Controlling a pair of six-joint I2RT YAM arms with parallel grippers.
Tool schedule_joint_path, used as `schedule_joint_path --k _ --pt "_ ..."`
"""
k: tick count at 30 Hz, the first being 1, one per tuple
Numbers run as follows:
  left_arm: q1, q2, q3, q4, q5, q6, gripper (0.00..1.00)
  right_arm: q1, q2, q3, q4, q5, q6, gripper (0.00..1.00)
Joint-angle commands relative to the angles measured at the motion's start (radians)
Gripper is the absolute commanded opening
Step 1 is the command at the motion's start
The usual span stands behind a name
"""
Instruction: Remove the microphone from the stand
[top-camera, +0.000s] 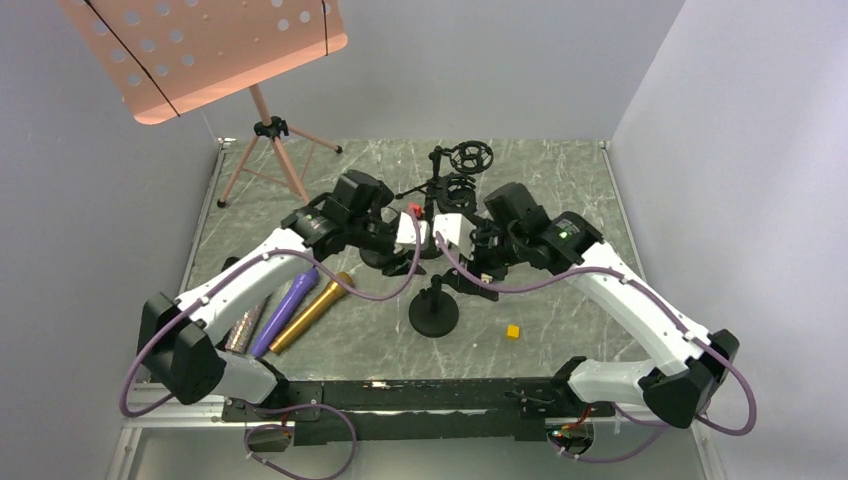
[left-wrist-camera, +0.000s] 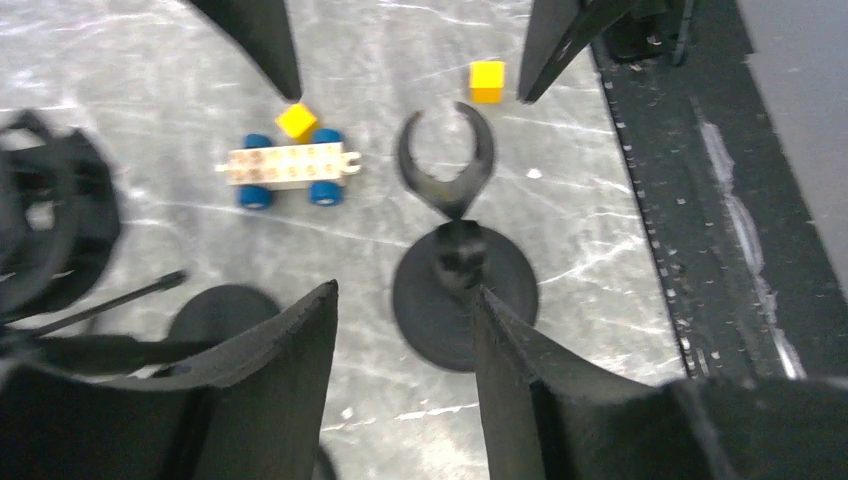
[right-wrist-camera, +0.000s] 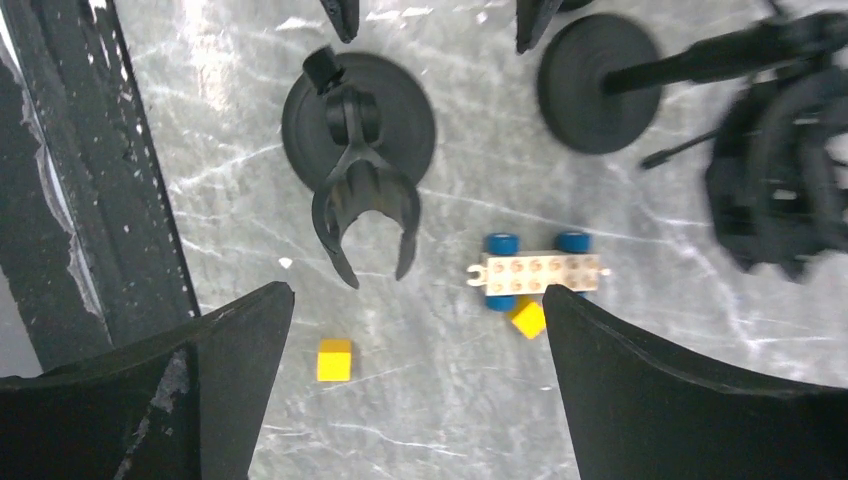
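Our left gripper (left-wrist-camera: 405, 290) and right gripper (right-wrist-camera: 417, 290) both hang open and empty over the stand (right-wrist-camera: 400, 110), whose clip (right-wrist-camera: 362, 190) is bare. The microphone (top-camera: 312, 312), probably the gold one, lies on the table (top-camera: 580, 180) well left of both jaws.

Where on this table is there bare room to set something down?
Free: the back-right corner, right of the rear shock mount; the front strip between the gold microphone and the clip stand. Crowded: the centre, around the toy car.
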Motion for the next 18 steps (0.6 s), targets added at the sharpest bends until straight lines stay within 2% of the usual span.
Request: schedule_joint_path --k 1,3,6,8,10,11,12,15,18 --pt "0.039 -0.076 0.104 -0.04 -0.093 0.009 0.6 -0.005 -0.06 0.17 -0.036 0.057 0.013 1.0" --pt "0.061 -0.092 0.16 -0.052 -0.109 -0.022 0.63 -0.046 -0.05 0.22 -0.013 0.114 0.148 1.0" --pt "0.099 -0.133 0.206 -0.043 -0.141 -0.098 0.68 -0.197 -0.017 0.309 0.031 0.154 0.387 1.0" --pt "0.142 -0.163 0.234 -0.02 -0.157 -0.208 0.7 -0.225 0.036 0.393 0.026 0.284 0.514 1.0" --pt "0.181 -0.179 0.278 0.001 -0.189 -0.323 0.85 -0.231 0.119 0.527 -0.031 0.447 0.626 1.0" --pt "0.194 -0.18 0.307 0.002 -0.22 -0.365 0.97 -0.234 0.146 0.583 -0.05 0.506 0.663 1.0" --pt "0.202 -0.177 0.331 0.001 -0.248 -0.403 0.99 -0.235 0.165 0.622 -0.058 0.564 0.7 1.0" --pt "0.213 -0.177 0.37 0.007 -0.306 -0.444 0.99 -0.239 0.159 0.619 0.014 0.618 0.709 1.0" --pt "0.214 -0.206 0.295 0.09 -0.322 -0.447 0.99 -0.244 0.179 0.601 0.063 0.677 0.72 1.0"
